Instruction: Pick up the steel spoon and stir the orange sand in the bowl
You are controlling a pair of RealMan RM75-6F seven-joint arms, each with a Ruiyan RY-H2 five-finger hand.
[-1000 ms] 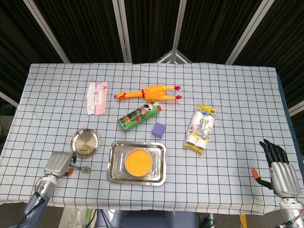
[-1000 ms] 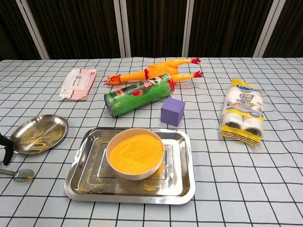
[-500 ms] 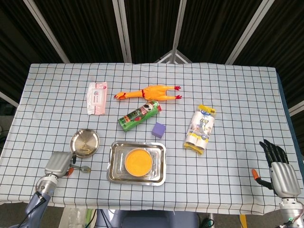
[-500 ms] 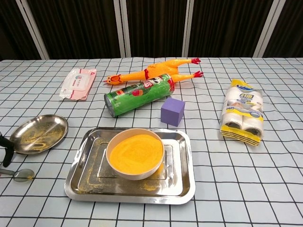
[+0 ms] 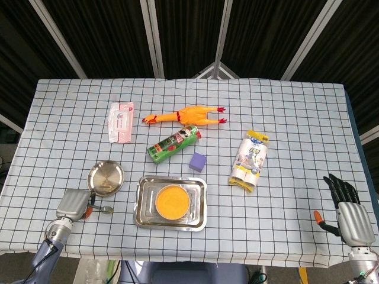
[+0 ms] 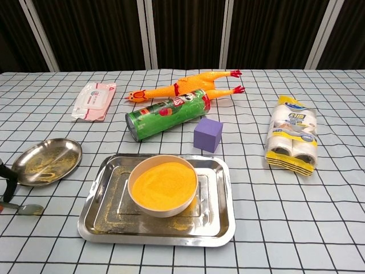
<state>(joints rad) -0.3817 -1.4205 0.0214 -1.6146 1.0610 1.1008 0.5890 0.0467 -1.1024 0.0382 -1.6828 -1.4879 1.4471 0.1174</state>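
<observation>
The steel spoon (image 5: 106, 209) lies on the checked cloth at the front left, its bowl end (image 6: 29, 209) poking out to the right. My left hand (image 5: 72, 205) covers the handle and grips it; only a dark finger (image 6: 5, 184) and the orange thumb tip show in the chest view. A white bowl of orange sand (image 5: 172, 200) stands in a steel tray (image 5: 200, 222), right of the spoon. My right hand (image 5: 349, 212) hovers at the front right table edge, fingers spread and holding nothing.
A small steel dish (image 5: 106, 178) sits just behind the spoon. Behind the tray lie a green can (image 5: 173, 144), a purple cube (image 5: 198, 161) and a rubber chicken (image 5: 186, 115). A wipes pack (image 5: 120, 121) lies back left, a yellow-white package (image 5: 251, 160) to the right.
The spoon's bowl has tipped onto its edge and shifted slightly in the chest view. The head view has not moved. The right hand has not moved.
</observation>
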